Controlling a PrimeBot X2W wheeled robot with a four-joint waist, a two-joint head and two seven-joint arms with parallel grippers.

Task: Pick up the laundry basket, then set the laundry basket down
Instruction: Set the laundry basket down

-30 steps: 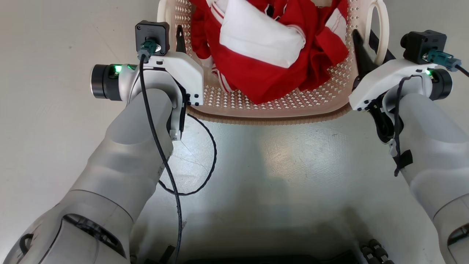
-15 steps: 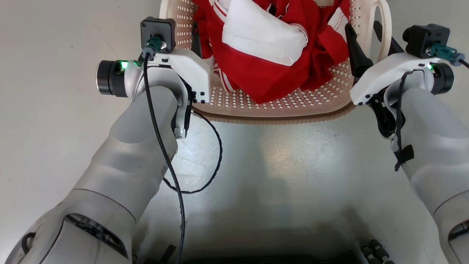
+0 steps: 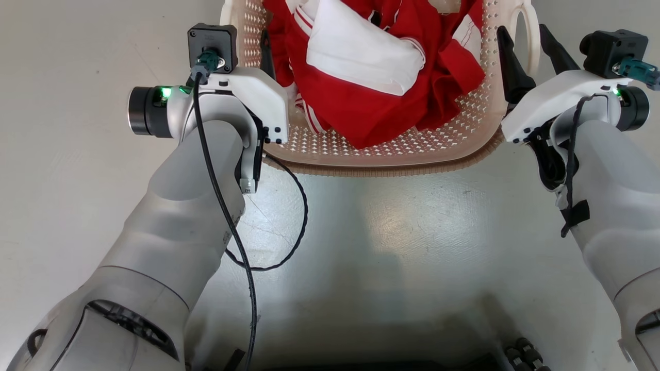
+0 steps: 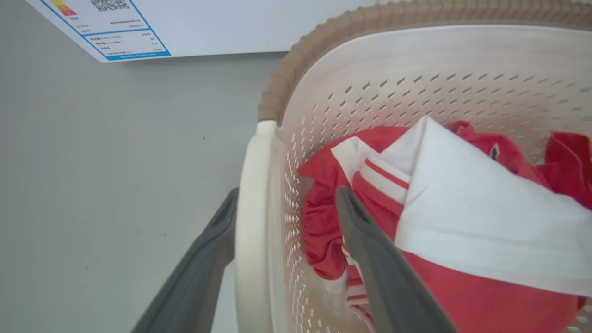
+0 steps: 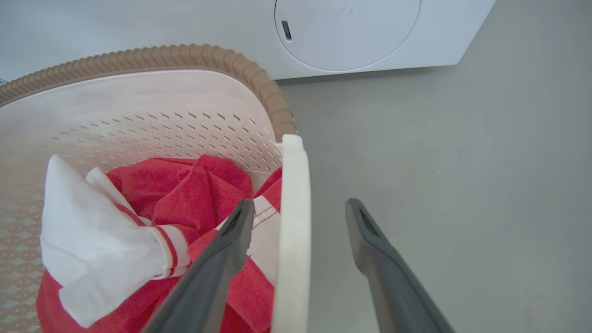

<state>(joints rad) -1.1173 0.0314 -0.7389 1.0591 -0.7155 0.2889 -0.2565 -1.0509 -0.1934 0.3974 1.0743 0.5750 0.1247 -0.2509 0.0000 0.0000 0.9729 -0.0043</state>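
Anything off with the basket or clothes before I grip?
Nothing stands out. The laundry basket looks intact, the red and white clothes all inside. The left end effector straddles the left handle, the right end effector the right handle, both open.

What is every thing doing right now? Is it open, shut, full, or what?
laundry basket: upright, with clothes inside.
clothes: red and white, crumpled in a heap in the basket.
left gripper: open, straddling the left handle.
right gripper: open, straddling the right handle.
washing machine door: shut.
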